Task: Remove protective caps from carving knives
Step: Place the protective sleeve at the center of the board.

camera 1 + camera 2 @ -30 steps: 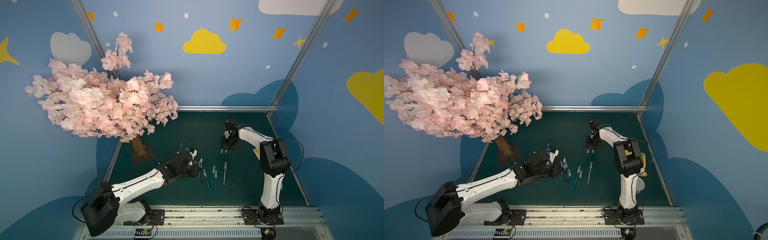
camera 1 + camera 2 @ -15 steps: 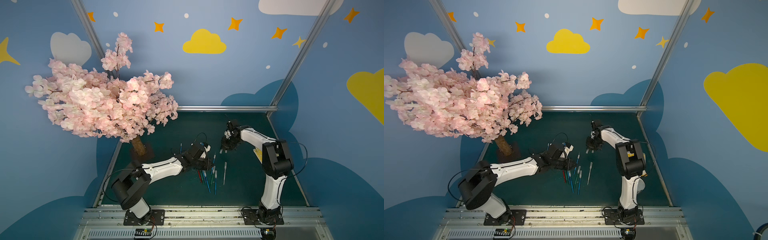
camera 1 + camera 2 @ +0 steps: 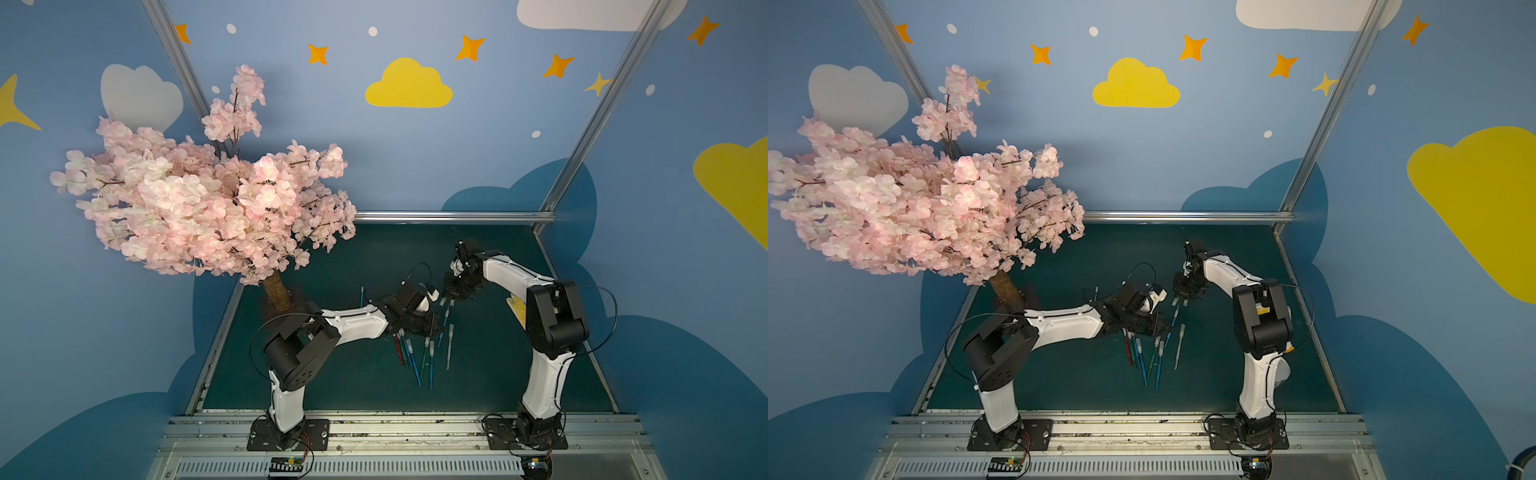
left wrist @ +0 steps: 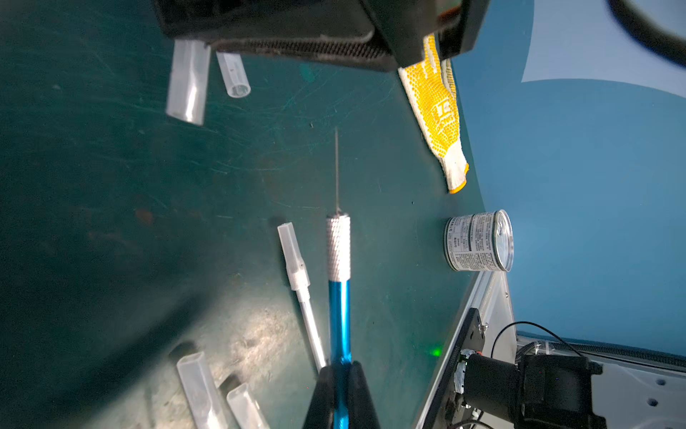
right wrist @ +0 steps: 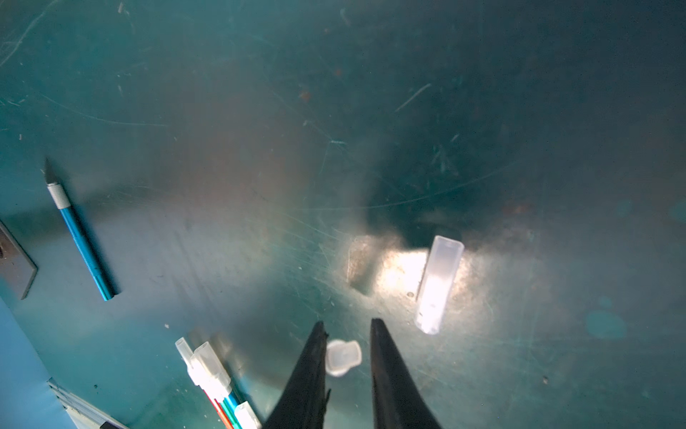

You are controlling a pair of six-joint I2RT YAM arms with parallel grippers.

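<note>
One blue carving knife (image 4: 339, 304) uncapped
Left gripper (image 4: 340, 367) clamps its handle mid-table; right gripper (image 5: 347, 323), narrowly parted, seems to pinch the protective cap (image 5: 343, 356) beyond the blade — release it, lay the knife aside.

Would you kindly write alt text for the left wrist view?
The left hand grips a blue knife, its thin blade bare, over a green table. Opposite, the right hand holds a cap; a capped white knife, a loose cap, a glove and a can sit nearby.

Left claw (image 4: 341, 371) clamped on blue knife (image 4: 339, 315), blade bare; capped whitish knife (image 4: 300, 282) just beside; loose caps (image 4: 234, 76) nearby.
</note>
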